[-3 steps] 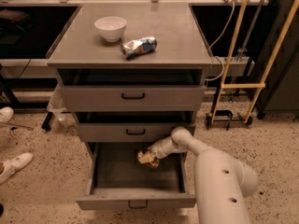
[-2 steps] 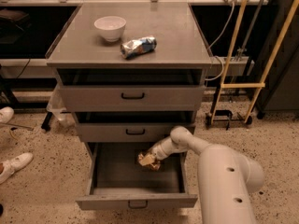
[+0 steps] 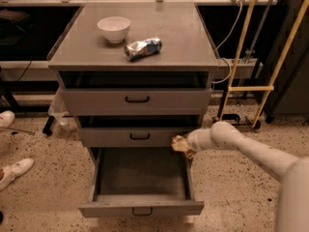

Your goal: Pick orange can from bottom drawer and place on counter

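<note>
The bottom drawer [image 3: 140, 208] is pulled open below two shallower grey drawers, and its inside shows bare. My gripper [image 3: 182, 146] is at the drawer's right edge, level with the middle drawer front, shut on the orange can [image 3: 179, 143], a small crumpled golden-brown can held above the drawer's right rim. The white arm [image 3: 241, 146] reaches in from the lower right. The counter [image 3: 174, 33] is the grey cabinet top above.
A white bowl [image 3: 114, 28] and a dented silver-and-blue can [image 3: 143, 48] sit on the counter. Yellow poles [image 3: 241, 52] and cables stand to the right of the cabinet. White shoes [image 3: 12, 170] lie on the speckled floor at the left.
My gripper has lifted the orange can out of the bottom drawer and moved it up and to the right, to the drawer's right edge.
</note>
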You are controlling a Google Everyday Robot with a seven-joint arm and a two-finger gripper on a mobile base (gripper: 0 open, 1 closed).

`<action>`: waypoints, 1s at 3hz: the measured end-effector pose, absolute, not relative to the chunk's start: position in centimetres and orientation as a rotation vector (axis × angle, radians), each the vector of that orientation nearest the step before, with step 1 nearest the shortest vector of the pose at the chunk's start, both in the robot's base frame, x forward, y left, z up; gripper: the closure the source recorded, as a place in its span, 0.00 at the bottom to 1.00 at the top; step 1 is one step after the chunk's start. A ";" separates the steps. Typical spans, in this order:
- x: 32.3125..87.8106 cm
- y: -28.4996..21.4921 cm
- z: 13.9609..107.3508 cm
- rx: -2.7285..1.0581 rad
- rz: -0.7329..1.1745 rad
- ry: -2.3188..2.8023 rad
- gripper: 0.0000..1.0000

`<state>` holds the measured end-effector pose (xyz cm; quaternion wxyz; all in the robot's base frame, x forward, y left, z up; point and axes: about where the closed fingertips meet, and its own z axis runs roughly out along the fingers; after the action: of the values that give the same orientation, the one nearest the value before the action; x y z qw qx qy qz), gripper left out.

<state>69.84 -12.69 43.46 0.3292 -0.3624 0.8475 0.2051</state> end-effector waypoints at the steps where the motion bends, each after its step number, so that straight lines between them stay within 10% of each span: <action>1: 68.9 -17.1 46.8 -0.872 0.434 2.200 1.00; 3: 66.5 -17.2 50.7 -0.900 0.408 2.170 1.00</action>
<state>66.47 -17.23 50.68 0.3695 -0.3507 0.8457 0.1588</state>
